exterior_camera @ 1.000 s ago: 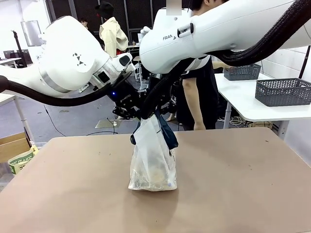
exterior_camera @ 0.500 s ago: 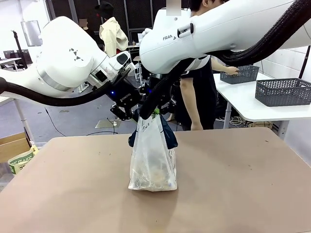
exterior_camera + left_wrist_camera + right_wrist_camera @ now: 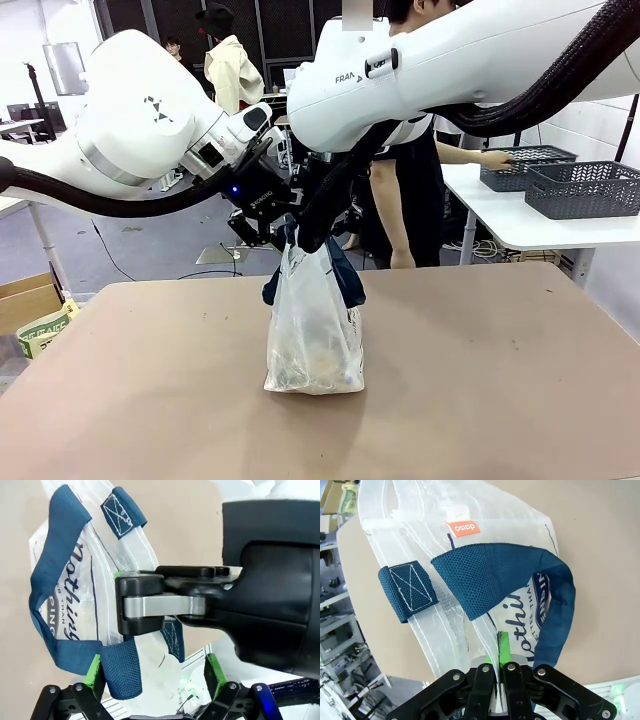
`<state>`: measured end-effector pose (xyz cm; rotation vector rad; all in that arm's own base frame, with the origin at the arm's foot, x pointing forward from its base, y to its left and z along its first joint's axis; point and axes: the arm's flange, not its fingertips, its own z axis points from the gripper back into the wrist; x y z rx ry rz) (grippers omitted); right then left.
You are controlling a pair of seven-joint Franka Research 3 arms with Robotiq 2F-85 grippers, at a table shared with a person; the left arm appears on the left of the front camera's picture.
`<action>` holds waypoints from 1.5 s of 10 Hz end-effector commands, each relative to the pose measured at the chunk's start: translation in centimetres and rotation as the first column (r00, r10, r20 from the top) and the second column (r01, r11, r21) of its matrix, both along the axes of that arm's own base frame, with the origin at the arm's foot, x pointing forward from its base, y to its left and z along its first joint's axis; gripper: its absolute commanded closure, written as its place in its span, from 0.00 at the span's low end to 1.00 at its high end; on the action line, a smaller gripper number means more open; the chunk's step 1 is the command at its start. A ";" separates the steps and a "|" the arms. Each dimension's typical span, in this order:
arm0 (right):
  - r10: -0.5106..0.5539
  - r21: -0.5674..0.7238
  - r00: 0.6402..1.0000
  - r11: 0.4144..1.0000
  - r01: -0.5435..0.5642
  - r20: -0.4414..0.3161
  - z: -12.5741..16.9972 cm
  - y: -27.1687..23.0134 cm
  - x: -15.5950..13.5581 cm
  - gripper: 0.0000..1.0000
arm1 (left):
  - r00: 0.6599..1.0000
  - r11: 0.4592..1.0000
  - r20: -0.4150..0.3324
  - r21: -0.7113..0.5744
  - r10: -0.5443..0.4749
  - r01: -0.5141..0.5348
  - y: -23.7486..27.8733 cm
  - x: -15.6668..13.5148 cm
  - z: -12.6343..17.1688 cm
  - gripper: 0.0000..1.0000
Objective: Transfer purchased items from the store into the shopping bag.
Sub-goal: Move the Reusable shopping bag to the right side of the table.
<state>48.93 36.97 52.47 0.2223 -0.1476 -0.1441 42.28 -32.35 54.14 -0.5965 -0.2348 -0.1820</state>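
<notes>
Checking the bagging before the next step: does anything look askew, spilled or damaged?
Nothing spilled or torn. The translucent whitish plastic shopping bag stands upright on the brown table, contents inside. The right gripper pinches its top edge shut; the left gripper is open beside a navy strap handle.

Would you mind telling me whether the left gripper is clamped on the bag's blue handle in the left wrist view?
No, the left gripper stands open, its green pads spread either side of the shopping bag's handle.
</notes>
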 end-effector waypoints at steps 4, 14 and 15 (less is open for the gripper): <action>0.003 0.046 1.000 0.999 -0.003 -0.008 -0.4 -0.4 -0.4 1.00 | 0.999 0.997 -0.041 0.077 -0.021 0.024 -1.1 0.7 -1.6 0.20; 0.005 0.060 1.000 0.998 -0.005 0.001 0.0 -0.8 -0.3 1.00 | 1.000 0.987 -0.002 0.162 -0.012 0.012 1.1 -0.3 -0.7 1.00; 0.006 0.065 1.000 0.998 -0.006 0.006 0.2 -0.9 -0.2 1.00 | 1.000 0.987 0.000 0.158 -0.015 0.015 1.3 -0.4 -0.6 1.00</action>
